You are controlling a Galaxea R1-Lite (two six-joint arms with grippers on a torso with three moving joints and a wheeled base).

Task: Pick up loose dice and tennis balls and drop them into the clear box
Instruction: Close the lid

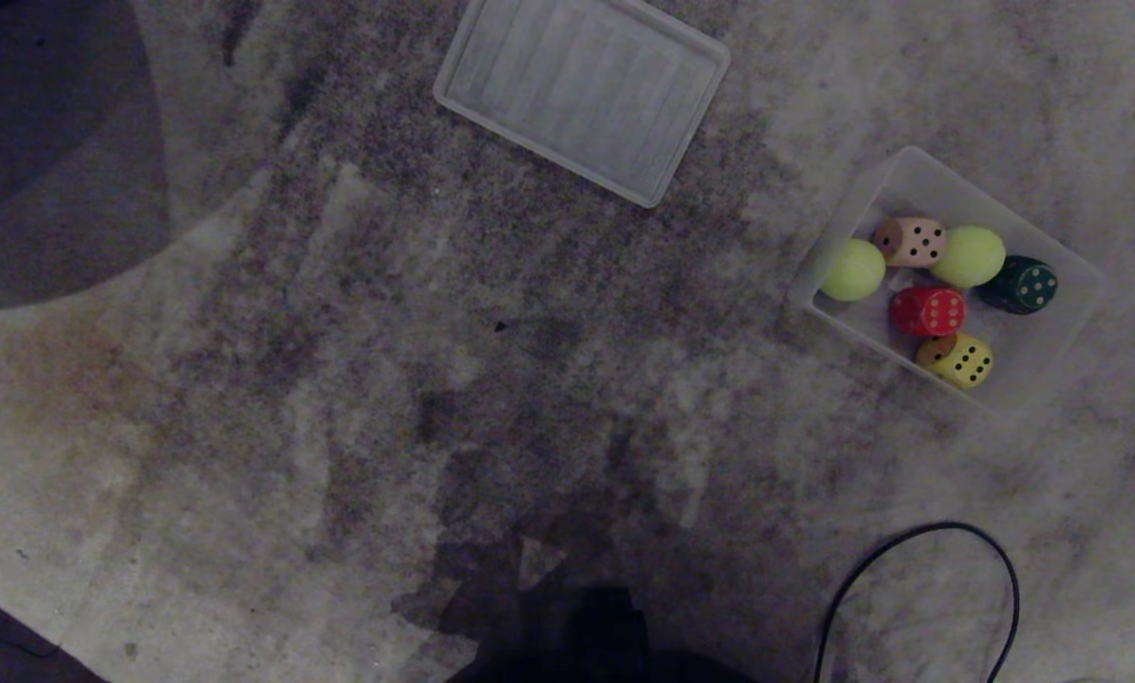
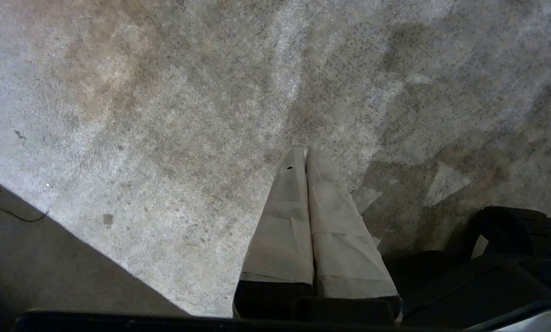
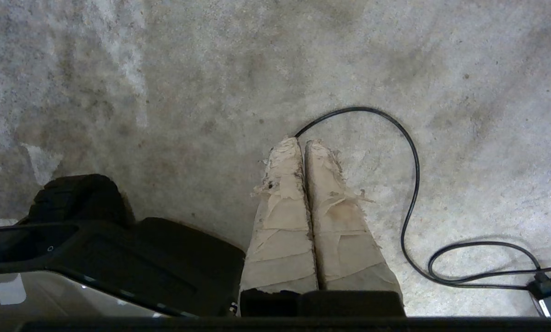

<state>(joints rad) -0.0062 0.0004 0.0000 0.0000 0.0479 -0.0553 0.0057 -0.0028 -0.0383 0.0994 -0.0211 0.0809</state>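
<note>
Risk now looks small: all loose pieces seem collected, but the black cable (image 1: 919, 588) near-right could snag the base if it drives. Clear box (image 1: 1061, 327) sits far right on the carpet w/ four dice (image 1: 927, 310) and two tennis balls (image 1: 968, 256) inside. Left gripper (image 2: 306, 154) & right gripper (image 3: 301, 145): jaws pressed together, holding nothing.

At three o'clock on the floor, the clear box (image 1: 919, 171) holds two tennis balls (image 1: 850, 269) (image 1: 967, 256) and beige (image 1: 910, 241), red (image 1: 927, 311), green (image 1: 1021, 284) and yellow dice (image 1: 956, 359).
</note>
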